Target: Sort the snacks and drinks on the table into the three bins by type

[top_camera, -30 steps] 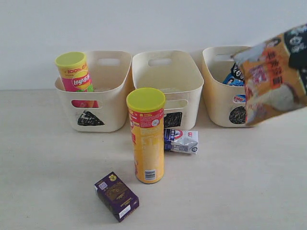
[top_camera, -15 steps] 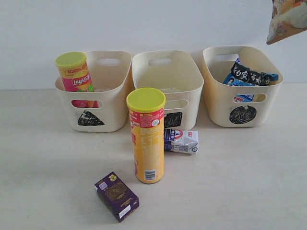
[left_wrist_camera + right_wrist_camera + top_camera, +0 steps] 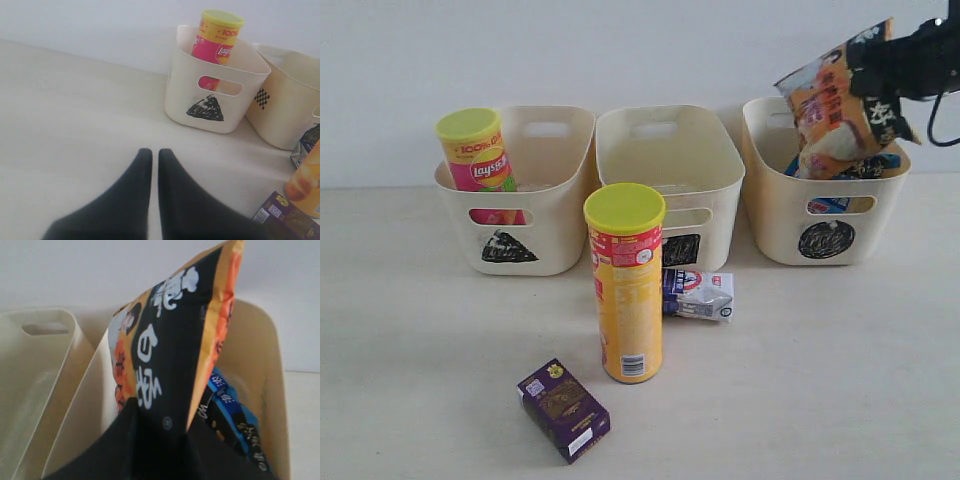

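**Noodle packet hanging at the mouth of the circle bin**

The orange-black noodle packet [image 3: 835, 105] is hanging tilted, clamped at one end by the right fingers [image 3: 125, 440]. Its free end is reaching down to the mouth of the circle bin [image 3: 775, 205], which is sitting just under those fingers. A blue packet [image 3: 235, 415] is lying inside that bin, close beneath them.

The left fingers [image 3: 140, 200] are pressing together on nothing, over the worktop [image 3: 60, 125]. Ahead of them, the triangle bin [image 3: 185, 90] is holding a pink chip tube [image 3: 216, 37] upright.

Well apart from both pairs of fingers, a yellow chip tube [image 3: 625, 285] is standing before the square bin [image 3: 715, 185]. A white-blue pouch [image 3: 698, 294] is lying just beside the tube, and a purple box [image 3: 563, 410] is lying near it.
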